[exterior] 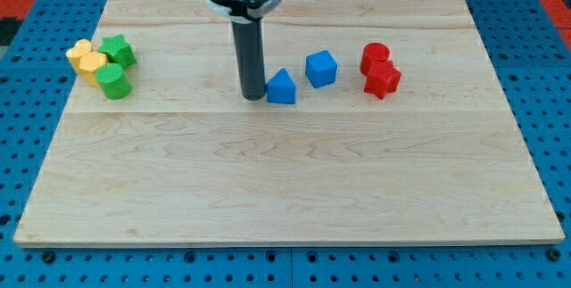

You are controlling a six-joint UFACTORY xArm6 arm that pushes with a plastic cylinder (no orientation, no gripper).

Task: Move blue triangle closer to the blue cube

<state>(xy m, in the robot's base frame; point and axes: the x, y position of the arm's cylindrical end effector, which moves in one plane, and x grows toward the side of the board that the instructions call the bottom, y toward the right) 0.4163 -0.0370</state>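
Observation:
The blue triangle (pixel 282 86) sits near the middle of the wooden board. The blue cube (pixel 321 68) lies a short way to its right and slightly toward the view's top, with a small gap between them. My tip (pixel 252 97) is on the board just left of the blue triangle, touching or nearly touching its left side. The rod rises straight up to the arm at the view's top.
A red cylinder (pixel 376 56) and a red star-like block (pixel 383 78) sit together at the right. At the left, two yellow blocks (pixel 86 60), a green star-like block (pixel 118 51) and a green cylinder (pixel 114 82) are clustered near the board's edge (pixel 67 114).

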